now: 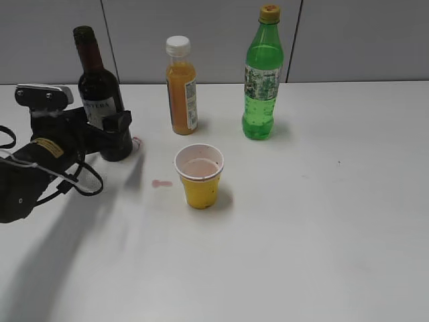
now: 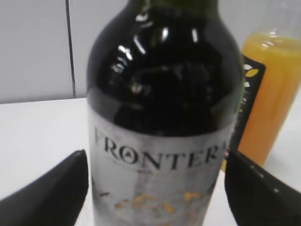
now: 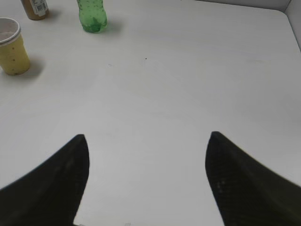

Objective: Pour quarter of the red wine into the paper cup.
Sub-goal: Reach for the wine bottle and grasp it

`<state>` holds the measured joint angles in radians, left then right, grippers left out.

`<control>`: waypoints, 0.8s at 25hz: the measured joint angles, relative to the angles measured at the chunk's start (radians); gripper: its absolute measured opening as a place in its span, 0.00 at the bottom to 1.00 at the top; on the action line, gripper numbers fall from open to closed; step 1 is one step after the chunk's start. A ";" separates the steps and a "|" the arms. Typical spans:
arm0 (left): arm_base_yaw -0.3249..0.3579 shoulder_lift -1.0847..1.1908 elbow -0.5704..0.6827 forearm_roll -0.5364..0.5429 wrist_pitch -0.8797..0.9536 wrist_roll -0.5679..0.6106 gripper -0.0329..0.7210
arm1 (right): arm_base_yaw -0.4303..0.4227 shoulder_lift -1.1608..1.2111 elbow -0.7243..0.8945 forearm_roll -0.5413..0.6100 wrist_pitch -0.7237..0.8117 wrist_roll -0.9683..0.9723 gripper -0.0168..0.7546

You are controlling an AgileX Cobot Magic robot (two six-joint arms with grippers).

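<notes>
The red wine bottle (image 1: 98,90), dark glass with a white label, stands upright at the back left of the table. My left gripper (image 1: 107,131) is around its lower body; in the left wrist view the fingers are on both sides of the bottle (image 2: 160,141), but my left gripper (image 2: 156,162) is open, not shut on it. The yellow paper cup (image 1: 200,177), its inside stained pink, stands to the right of and nearer than the bottle. It also shows in the right wrist view (image 3: 13,46). My right gripper (image 3: 146,136) is open and empty above bare table; it does not show in the exterior view.
An orange juice bottle (image 1: 181,87) with a white cap and a green soda bottle (image 1: 262,74) stand along the back. A small pink spill (image 1: 161,183) lies left of the cup. A grey panel wall runs behind the white table (image 1: 322,221).
</notes>
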<state>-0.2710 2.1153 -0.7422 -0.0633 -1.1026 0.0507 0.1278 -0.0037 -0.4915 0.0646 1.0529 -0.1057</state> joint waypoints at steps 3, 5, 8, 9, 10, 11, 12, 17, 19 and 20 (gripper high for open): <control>0.000 0.033 -0.054 -0.001 0.043 0.000 0.96 | 0.000 0.000 0.000 0.000 0.000 0.000 0.78; 0.000 0.054 -0.088 -0.002 0.049 0.000 0.96 | 0.000 0.000 0.000 0.000 0.000 0.000 0.78; 0.000 0.079 -0.118 -0.003 0.061 0.000 0.96 | 0.000 0.000 0.000 0.000 0.000 0.000 0.78; 0.000 0.081 -0.123 -0.005 0.063 0.000 0.96 | 0.000 0.000 0.000 0.000 0.000 0.000 0.78; 0.000 0.084 -0.125 -0.011 0.066 0.000 0.96 | 0.000 0.000 0.000 0.000 0.000 0.000 0.78; 0.000 0.085 -0.126 -0.021 0.066 0.000 0.95 | 0.000 0.000 0.000 0.000 0.000 0.000 0.78; 0.000 0.086 -0.130 -0.028 0.066 0.000 0.95 | 0.000 0.000 0.000 0.000 0.000 0.000 0.78; 0.000 0.093 -0.154 -0.034 0.069 0.000 0.91 | 0.000 0.000 0.000 0.000 0.000 0.000 0.78; 0.000 0.095 -0.156 -0.033 0.069 0.000 0.86 | 0.000 0.000 0.000 0.000 0.000 0.000 0.78; 0.000 0.095 -0.156 -0.033 0.068 -0.001 0.82 | 0.000 0.000 0.000 0.000 0.000 0.000 0.78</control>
<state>-0.2710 2.2100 -0.8979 -0.0965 -1.0351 0.0494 0.1278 -0.0037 -0.4915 0.0646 1.0529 -0.1057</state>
